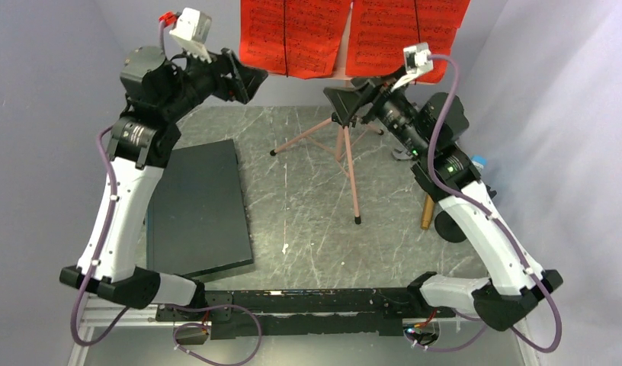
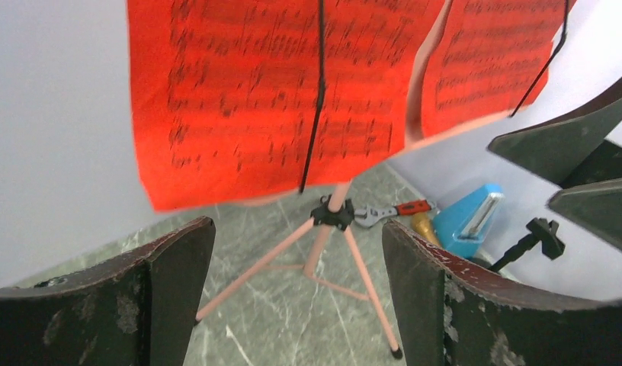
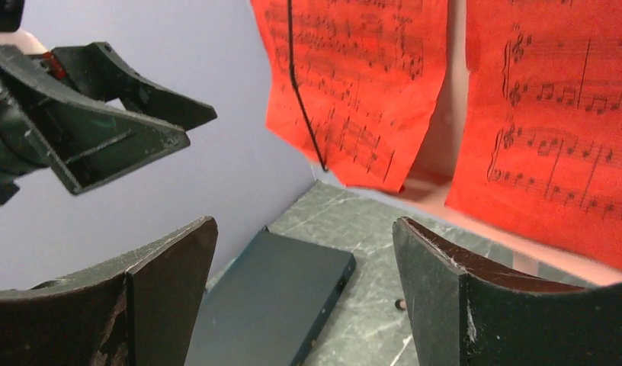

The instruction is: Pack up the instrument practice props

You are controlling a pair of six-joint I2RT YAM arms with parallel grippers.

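Observation:
The pink tripod music stand [image 1: 344, 145] stands upright at the back middle of the table. Two red sheet-music pages [image 1: 294, 34] hang on its desk, each held by a black cord. My left gripper [image 1: 251, 76] is open and empty, raised just left of the pages; the left wrist view [image 2: 296, 290] shows the tripod legs [image 2: 323, 248] between its fingers. My right gripper [image 1: 340, 103] is open and empty, just below the right page [image 3: 552, 130], close to the stand's post. The blue metronome [image 2: 468, 221] and the gold microphone [image 1: 428, 212] on its black base lie at the right, behind the right arm.
A large dark flat slab [image 1: 197, 206] lies on the left of the table, also in the right wrist view [image 3: 277, 297]. A red-handled wrench [image 2: 388, 213] lies to the right of the tripod near the metronome. Grey walls close in on the left, back and right.

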